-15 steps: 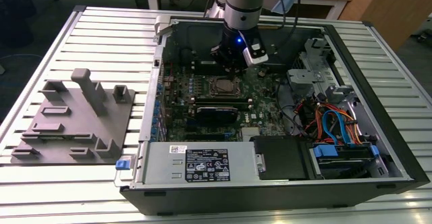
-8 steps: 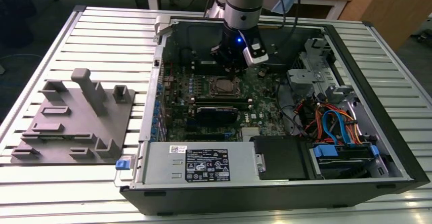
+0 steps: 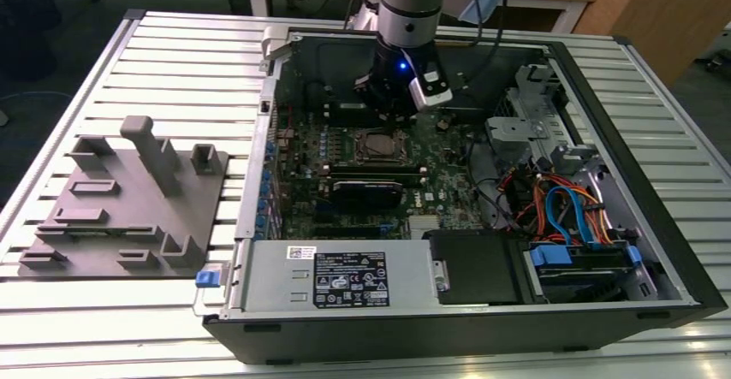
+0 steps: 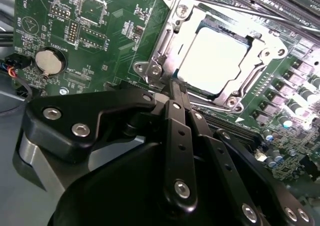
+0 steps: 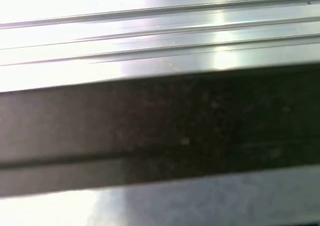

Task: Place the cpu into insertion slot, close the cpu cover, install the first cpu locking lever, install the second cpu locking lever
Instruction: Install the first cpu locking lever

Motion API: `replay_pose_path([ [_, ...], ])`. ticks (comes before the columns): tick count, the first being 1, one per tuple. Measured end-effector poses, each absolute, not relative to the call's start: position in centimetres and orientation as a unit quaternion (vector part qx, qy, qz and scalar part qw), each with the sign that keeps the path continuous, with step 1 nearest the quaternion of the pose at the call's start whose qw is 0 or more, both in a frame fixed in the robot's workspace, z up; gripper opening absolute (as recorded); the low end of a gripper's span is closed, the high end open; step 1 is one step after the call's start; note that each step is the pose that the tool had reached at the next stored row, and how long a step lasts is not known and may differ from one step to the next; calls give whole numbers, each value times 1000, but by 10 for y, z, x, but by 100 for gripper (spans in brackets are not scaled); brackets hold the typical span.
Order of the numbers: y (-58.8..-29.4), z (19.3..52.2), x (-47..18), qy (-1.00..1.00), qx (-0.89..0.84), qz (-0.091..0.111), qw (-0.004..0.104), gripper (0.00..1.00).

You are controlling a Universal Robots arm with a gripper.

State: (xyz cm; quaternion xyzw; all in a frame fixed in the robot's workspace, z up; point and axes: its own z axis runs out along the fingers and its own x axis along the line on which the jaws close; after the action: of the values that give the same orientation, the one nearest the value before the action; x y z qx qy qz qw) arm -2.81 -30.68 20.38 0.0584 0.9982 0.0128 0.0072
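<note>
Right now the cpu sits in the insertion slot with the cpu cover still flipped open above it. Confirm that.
Wrong on the cover. In the second wrist view the cpu cover lies closed over the cpu, which sits in the insertion slot.

arm [image 3: 408,2]: grey tube, blue light | end effector [image 4: 176,93]: black linkages, silver screws

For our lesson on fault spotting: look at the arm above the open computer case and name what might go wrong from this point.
1. The gripper sits close to the cpu cover, closed over the cpu; a small offset could scrape the insertion slot.
2. The coin battery and small board parts lie near the gripper, so a sideways move might knock them.
3. Cables crowd the case at the exterior view's right and may snag the arm.
</note>
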Motion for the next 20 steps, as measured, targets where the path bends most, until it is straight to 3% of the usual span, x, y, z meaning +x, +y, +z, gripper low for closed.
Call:
replay_pose_path([
  [20,-307,205,-52,998,55,14,15,10],
])
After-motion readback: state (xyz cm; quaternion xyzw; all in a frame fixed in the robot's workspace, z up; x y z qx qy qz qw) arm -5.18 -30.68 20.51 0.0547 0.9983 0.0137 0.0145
